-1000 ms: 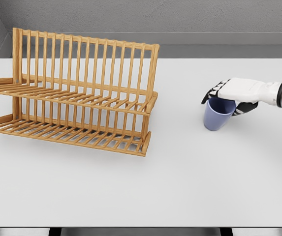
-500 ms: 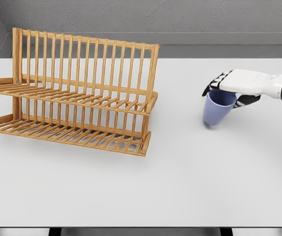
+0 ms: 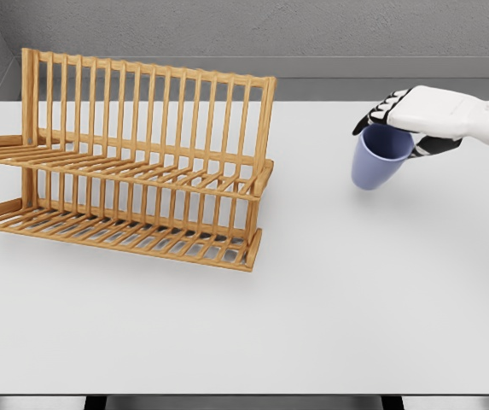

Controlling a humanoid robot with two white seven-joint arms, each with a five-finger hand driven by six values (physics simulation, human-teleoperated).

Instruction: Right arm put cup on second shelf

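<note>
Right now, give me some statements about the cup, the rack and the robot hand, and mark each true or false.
1. The right robot hand grips the blue cup at its rim. True.
2. The cup sits on the wooden rack. False: it is held right of the rack.
3. Both rack shelves hold nothing. True.
4. The cup is red. False: it is blue.
5. The left robot hand holds the rack. False: no left hand shows.
</note>
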